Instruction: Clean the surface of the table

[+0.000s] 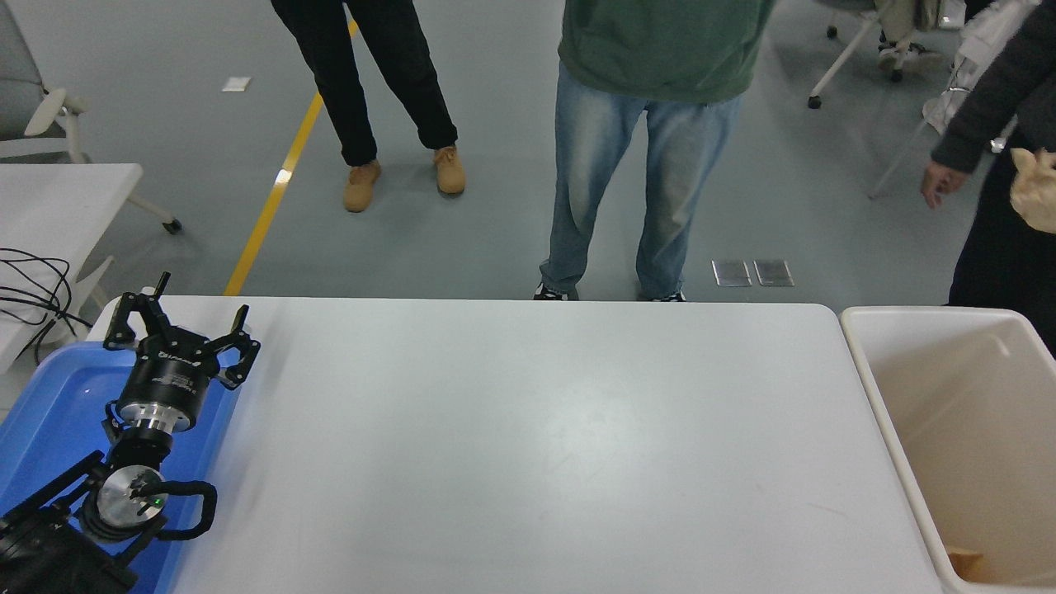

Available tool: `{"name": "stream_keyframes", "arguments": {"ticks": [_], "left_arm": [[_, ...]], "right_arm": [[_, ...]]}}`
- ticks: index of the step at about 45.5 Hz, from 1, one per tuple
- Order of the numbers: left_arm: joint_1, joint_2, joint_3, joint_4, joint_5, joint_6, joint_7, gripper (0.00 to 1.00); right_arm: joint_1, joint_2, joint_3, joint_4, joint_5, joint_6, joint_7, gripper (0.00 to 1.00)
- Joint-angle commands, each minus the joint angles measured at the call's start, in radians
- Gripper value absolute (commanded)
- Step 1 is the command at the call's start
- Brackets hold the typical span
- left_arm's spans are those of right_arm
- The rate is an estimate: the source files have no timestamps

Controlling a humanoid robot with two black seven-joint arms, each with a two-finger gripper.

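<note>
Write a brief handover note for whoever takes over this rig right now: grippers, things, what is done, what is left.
Left gripper: open, parked over the blue plastic tray.
Right gripper: out of view.
Large white smooth tabletop: nothing lies on it.
Crumpled tan paper wad: at the right edge, above the beige plastic bin; what holds it cannot be seen.
Left: get the wad into the bin.
</note>
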State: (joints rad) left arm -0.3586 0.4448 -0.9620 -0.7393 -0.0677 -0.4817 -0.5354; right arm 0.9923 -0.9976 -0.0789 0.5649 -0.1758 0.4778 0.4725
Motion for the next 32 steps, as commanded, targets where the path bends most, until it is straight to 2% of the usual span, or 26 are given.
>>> {"name": "stream_keyframes", "arguments": {"ticks": [1,14,32], "left_arm": [[0.0,-0.001,0.0,0.0,0.0,0.0,0.0,0.99],[0.0,0.0,0.0,0.0,0.0,0.0,0.0,0.99],[0.001,0.0,0.0,0.0,0.0,0.0,0.0,0.99]], "right_arm": [[-0.221,0.244,0.028,-0.359,0.113,0.021,0.0,0.0],[-0.311,0.436,0.044,-0.556,0.116,-0.011,-0.015,0.0],[-0.457,0.557,0.044,-0.603,0.116,-0.222,-0.159,0.0]]}}
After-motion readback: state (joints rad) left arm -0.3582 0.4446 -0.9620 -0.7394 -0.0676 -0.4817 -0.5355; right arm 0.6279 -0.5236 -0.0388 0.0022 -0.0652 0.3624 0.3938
